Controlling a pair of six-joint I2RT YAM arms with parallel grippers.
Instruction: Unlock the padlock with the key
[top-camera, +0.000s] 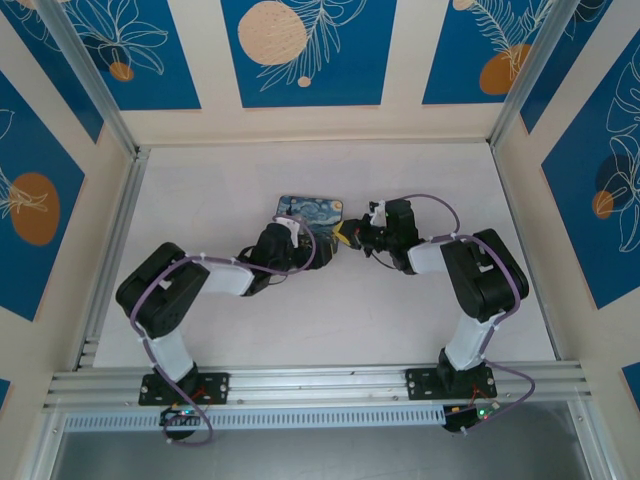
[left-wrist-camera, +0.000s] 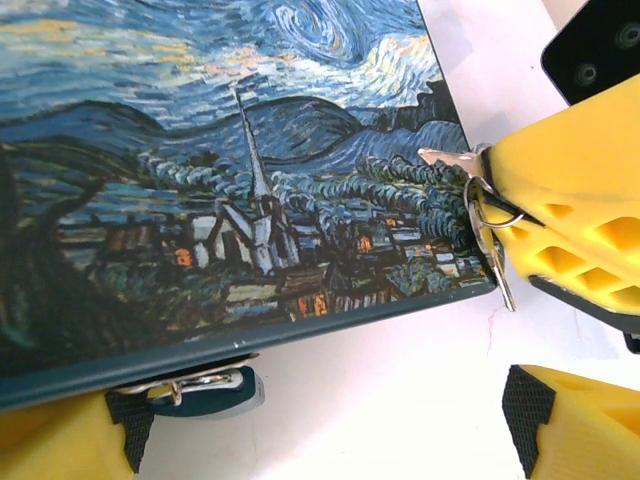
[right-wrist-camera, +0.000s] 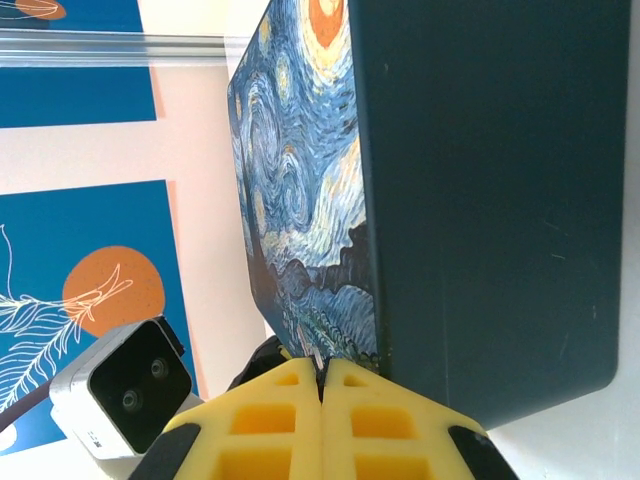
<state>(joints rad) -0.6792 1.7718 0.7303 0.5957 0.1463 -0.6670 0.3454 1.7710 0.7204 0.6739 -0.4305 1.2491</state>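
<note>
We record the left gripper (left-wrist-camera: 320, 432), jaws wide apart, straddling the padlock (left-wrist-camera: 205, 385) at the painted box (left-wrist-camera: 230, 200)'s 7 o'clock edge, with bare table (top-camera: 200, 190) all round, and at 3 o'clock the right gripper (right-wrist-camera: 322, 380) clamped on the key (left-wrist-camera: 490, 235).

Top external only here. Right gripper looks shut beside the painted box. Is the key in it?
Observer: Yes. Left wrist view shows the right gripper pinching the key, tip sticking out toward the painted box; a second key dangles below.
Operator: Padlock?
Observer: The padlock sits at the box's edge, just inside one finger of the left gripper.
Operator: Left gripper closed on it?
Observer: No, open; its fingers stand wide apart.
</note>
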